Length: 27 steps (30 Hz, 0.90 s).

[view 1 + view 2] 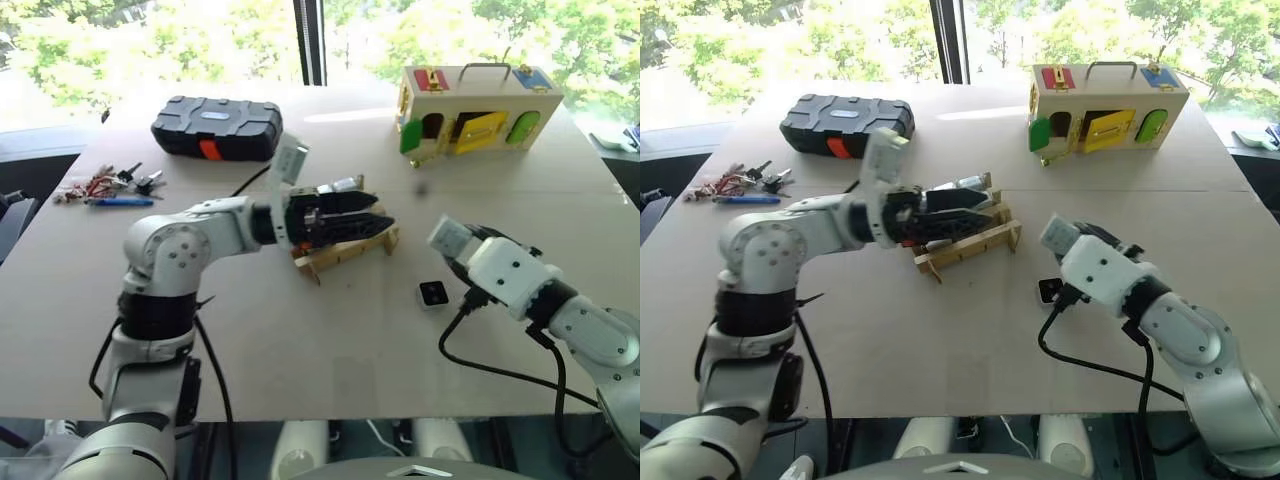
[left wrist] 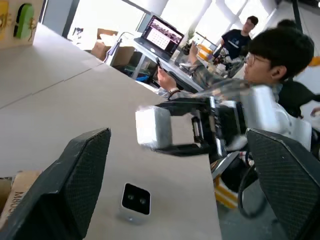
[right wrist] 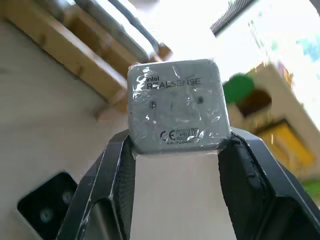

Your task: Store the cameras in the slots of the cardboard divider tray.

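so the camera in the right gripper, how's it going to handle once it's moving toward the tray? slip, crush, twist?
The camera is a boxy block with flat sides, so it probably stays stiff under the squeeze. Its face looks wrapped in glossy film, so it may be a bit slippery. The right gripper pinches only its lower edge, so it could pivot if bumped against the cardboard divider tray.

Held camera (image 3: 175,105) — "Intel REALSENSE", CE mark.

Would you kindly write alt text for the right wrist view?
The right claw grips a silver-grey camera wrapped in clear film, held above the table. A second camera lies on the table below, and the cardboard tray sits beyond.
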### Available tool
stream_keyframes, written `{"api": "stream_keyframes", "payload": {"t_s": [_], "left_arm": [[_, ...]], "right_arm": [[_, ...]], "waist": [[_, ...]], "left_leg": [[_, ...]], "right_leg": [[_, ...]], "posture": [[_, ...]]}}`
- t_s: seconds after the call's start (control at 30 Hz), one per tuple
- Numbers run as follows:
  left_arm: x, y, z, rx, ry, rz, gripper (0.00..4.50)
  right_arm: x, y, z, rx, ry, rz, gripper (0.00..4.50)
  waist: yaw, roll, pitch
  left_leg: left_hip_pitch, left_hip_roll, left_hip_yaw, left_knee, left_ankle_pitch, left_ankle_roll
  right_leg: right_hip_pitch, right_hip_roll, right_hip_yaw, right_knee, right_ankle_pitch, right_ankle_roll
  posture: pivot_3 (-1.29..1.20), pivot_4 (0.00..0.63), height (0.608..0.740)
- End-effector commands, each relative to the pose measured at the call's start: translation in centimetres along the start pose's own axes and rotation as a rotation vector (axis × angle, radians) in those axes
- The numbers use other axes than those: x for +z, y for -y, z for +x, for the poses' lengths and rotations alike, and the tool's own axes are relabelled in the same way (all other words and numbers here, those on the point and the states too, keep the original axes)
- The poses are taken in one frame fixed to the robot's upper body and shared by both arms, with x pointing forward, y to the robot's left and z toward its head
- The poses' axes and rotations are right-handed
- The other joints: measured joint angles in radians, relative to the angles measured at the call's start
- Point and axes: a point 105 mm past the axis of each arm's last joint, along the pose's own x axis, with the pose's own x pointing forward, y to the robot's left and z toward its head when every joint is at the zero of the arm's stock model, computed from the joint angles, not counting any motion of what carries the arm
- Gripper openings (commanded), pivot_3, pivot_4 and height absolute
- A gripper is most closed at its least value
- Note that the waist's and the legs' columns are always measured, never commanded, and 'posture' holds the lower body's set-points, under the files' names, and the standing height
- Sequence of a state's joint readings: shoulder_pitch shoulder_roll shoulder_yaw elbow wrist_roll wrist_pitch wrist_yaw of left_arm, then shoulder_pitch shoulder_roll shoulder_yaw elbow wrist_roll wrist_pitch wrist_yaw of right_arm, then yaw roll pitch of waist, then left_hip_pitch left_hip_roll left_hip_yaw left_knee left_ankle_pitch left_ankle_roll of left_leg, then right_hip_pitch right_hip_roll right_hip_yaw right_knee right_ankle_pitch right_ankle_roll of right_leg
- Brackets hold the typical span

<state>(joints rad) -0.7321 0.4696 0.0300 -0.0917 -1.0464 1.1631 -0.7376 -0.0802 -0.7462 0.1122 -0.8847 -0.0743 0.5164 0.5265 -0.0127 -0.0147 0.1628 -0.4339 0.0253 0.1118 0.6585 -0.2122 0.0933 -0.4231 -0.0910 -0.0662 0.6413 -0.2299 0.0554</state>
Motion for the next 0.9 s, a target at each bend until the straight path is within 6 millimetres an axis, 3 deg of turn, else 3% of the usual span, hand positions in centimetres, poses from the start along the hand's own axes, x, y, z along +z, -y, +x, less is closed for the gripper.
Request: {"api": "stream_keyframes", "payload": {"t_s": [0.03,0.27,0.37,0.47,0.5,0.53,0.57,0.63,0.73,0.9], "left_arm": [[0.6,-0.3,-0.1,0.02,0.003,-0.05,4.5],[0.7,0.3,0.6,-0.023,0.008,-0.107,4.5],[0.3,0.6,0.6,-0.029,-0.015,-0.103,3.78],[0.4,0.6,0.6,-0.028,-0.01,-0.102,2.6],[0.4,0.7,0.5,-0.029,-0.01,-0.1,2.53],[0.4,0.7,0.5,-0.03,-0.011,-0.098,1.88],[0.4,0.7,0.4,-0.029,-0.012,-0.097,1.65],[0.5,0.6,0.3,-0.022,-0.004,-0.09,0.89],[1.2,0.1,-0.2,0.015,0.009,-0.059,0.82],[3.1,-2.0,-1.4,0.167,0.001,0.185,0.82]], "right_arm": [[1.7,0.1,0.7,0.04,0.111,-0.069,1.81],[3.3,0.4,2.4,0.063,0.207,-0.125,1.81],[3.5,0.5,2.7,0.064,0.217,-0.131,1.81],[3.6,0.4,2.8,0.082,0.229,-0.108,1.81],[3.6,0.3,2.8,0.089,0.231,-0.093,1.81],[3.6,0.2,2.8,0.1,0.233,-0.079,1.81],[3.7,0.1,2.7,0.109,0.237,-0.07,2.61],[3.7,0.2,2.7,0.108,0.241,-0.051,3.37],[2.8,0.7,2.2,0.075,0.217,0.025,4.5],[-0.2,2.9,-1.5,0.055,0.18,0.292,4.5]], "waist": [[0.0,-0.002,0.001],[0.01,-0.003,0.002],[0.014,-0.003,0.002],[0.016,-0.003,0.002],[0.017,-0.003,0.002],[0.018,-0.003,0.002],[0.018,-0.003,0.002],[0.021,-0.003,0.002],[0.023,-0.003,0.002],[0.031,-0.003,0.002]], "left_leg": [[0.001,0.0,0.0,0.0,0.0,0.0],[0.001,0.0,0.0,0.0,0.002,-0.003],[0.0,0.0,-0.001,0.0,0.002,-0.003],[0.0,0.0,0.0,0.0,0.001,-0.005],[0.0,0.0,0.0,0.0,-0.001,-0.007],[0.001,0.0,0.0,0.0,-0.001,-0.007],[0.0,0.0,0.0,0.0,-0.001,-0.007],[0.0,0.0,0.0,0.0,-0.001,-0.007],[0.0,0.0,0.0,0.0,-0.001,-0.007],[0.0,-0.002,-0.001,0.0,-0.001,-0.007]], "right_leg": [[0.0,0.0,0.0,0.0,0.0,0.0],[0.001,-0.002,-0.001,0.0,0.001,-0.007],[0.001,-0.004,-0.001,0.0,0.001,-0.007],[0.001,-0.008,-0.002,0.0,0.001,-0.007],[0.001,-0.008,-0.002,0.0,0.001,-0.007],[0.001,-0.008,-0.002,0.0,0.001,-0.007],[0.001,-0.008,-0.002,0.0,0.001,-0.007],[0.001,-0.009,-0.002,0.0,0.001,-0.007],[0.001,-0.009,-0.002,0.0,0.001,-0.007],[0.001,-0.01,-0.003,0.0,0.001,-0.008]], "posture": [[0.0,0.15,0.74],[0.0,0.15,0.74],[0.0,0.15,0.74],[0.0,0.15,0.74],[0.0,0.15,0.74],[0.0,0.15,0.74],[0.0,0.15,0.74],[0.0,0.15,0.74],[0.0,0.15,0.74],[0.0,0.15,0.74]]}}
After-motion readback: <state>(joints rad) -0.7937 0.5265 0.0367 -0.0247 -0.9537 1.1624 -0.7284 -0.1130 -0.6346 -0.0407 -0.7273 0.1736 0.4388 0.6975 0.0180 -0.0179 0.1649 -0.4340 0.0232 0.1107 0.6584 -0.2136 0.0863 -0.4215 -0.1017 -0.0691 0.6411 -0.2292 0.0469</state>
